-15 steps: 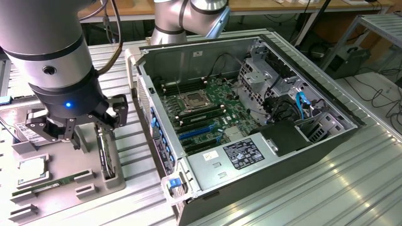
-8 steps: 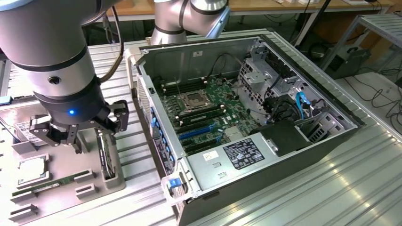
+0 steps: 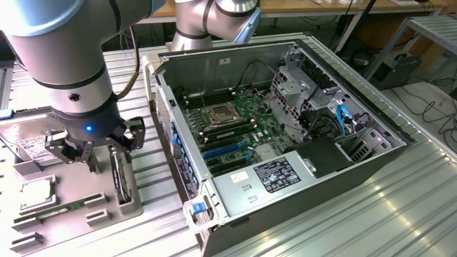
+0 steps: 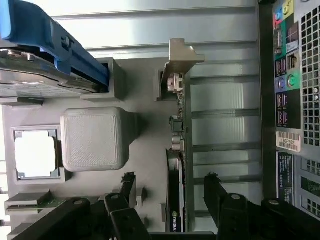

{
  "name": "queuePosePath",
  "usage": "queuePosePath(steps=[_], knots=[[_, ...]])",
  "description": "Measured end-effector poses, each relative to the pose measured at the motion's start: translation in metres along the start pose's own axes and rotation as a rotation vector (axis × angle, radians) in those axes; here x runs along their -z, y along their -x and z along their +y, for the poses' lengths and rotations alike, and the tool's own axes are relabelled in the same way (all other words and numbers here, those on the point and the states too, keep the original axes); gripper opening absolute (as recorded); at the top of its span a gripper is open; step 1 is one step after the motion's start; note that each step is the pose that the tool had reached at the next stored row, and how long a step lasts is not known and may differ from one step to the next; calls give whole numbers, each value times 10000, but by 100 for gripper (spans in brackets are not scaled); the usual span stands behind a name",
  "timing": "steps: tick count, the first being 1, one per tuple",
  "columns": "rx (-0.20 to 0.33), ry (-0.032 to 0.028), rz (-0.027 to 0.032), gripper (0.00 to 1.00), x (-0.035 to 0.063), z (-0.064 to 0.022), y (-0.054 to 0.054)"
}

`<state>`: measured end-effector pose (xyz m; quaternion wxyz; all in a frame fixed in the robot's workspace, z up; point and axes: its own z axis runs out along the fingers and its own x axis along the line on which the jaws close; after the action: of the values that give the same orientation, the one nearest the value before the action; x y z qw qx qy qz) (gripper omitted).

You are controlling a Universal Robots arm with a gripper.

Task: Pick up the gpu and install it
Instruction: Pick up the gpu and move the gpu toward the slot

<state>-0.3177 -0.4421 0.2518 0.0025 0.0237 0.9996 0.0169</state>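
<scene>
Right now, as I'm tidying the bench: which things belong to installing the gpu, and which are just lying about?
In the job: gpu, on edge in the tray; open gripper astride it; open computer case.
Lying about: hard drive, processor chip, memory stick.

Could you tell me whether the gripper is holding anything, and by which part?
Nothing is held. The gripper is open, its fingers apart on either side of the gpu, which stands on edge in the tray.
</scene>
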Motion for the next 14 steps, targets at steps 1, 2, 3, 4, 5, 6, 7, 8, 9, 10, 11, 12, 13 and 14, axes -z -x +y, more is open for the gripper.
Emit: queuePosePath(steps=[1,2,3,4,5,6,7,8,9,10,11,12,13,14], knots=[[526,2,18,66,-164,-15,-1],[547,2,19,66,-255,-18,-1],[444,-40,23,66,-298,-9,1],[327,-60,21,66,-315,-6,3],[317,-60,20,51,-326,-5,28],[313,-60,20,50,-327,-6,32],[304,-61,20,50,-327,-7,36],[304,-60,19,42,-327,-11,43],[303,-62,21,42,-326,-16,46],[304,-61,20,28,-326,-21,46],[304,-61,20,28,-327,-21,46],[304,-61,20,28,-327,-21,46],[304,-61,19,28,-326,-21,46],[304,-61,19,28,-317,-21,46]])
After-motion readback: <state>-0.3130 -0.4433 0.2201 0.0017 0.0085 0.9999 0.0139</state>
